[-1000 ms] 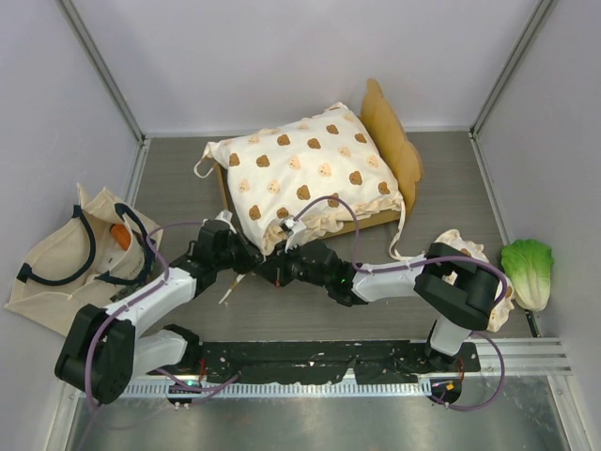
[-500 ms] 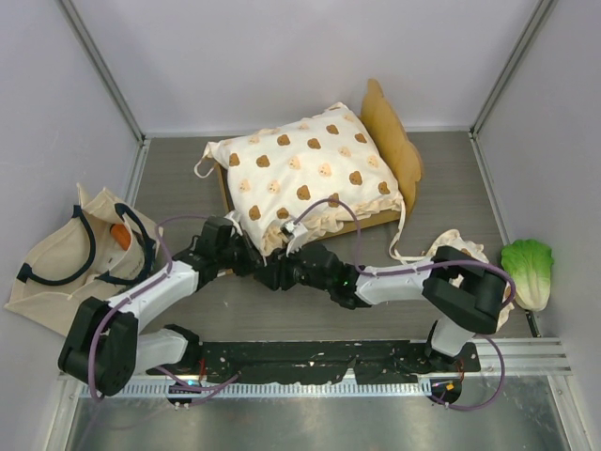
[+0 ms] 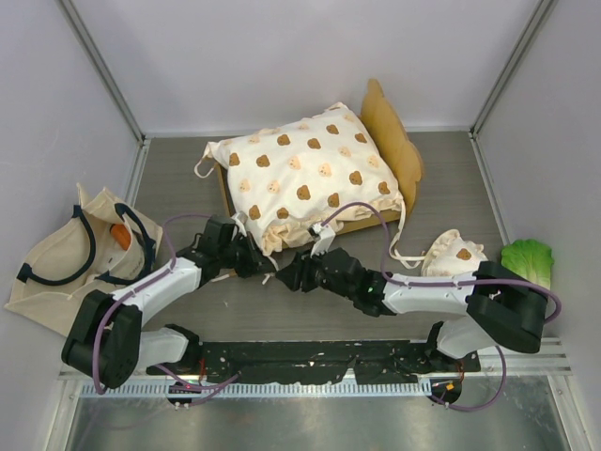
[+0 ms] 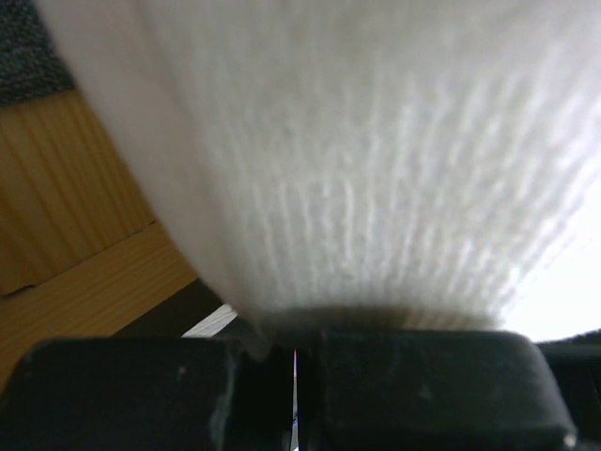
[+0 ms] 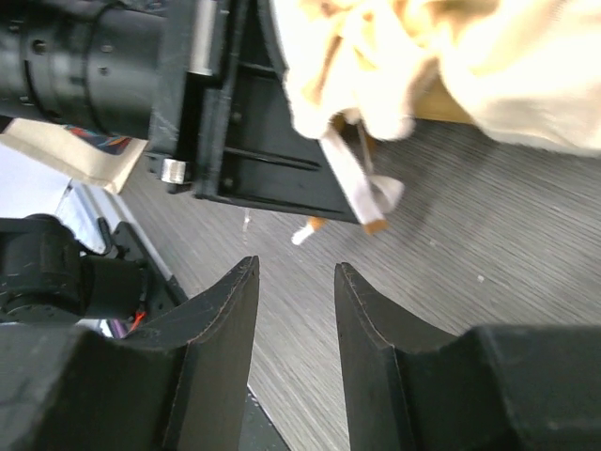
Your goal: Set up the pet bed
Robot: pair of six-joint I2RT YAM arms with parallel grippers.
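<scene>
Two grippers are seen from above at the near edge of the pet bed (image 3: 392, 132), which is set toward the far middle of the table (image 3: 178, 178); its wooden frame is topped by the bear-print cushion (image 3: 305, 174); the left gripper (image 3: 254, 259) is placed at the cushion's near-left corner, and the right gripper (image 3: 287, 274) is held just beside it, nearer the camera; a beige tote bag (image 3: 56, 268) is laid at the left, a green lettuce toy (image 3: 528, 268) at the right, and a small bear-print pillow (image 3: 451, 256) near the toy.

From the left wrist, the left gripper (image 4: 293, 362) is seen pressed together on the cushion (image 4: 376, 160), whose pale fabric is pinched between the black fingers and fills most of the view; the light wood of the pet bed (image 4: 75, 235) is visible at the left.

From the right wrist, the right gripper (image 5: 296, 310) is seen with its fingers apart and nothing between them, held over the table (image 5: 488, 244); the cushion (image 5: 488, 66) and its loose ties (image 5: 362, 193) are seen above, and the left gripper's black body is visible at the upper left.
</scene>
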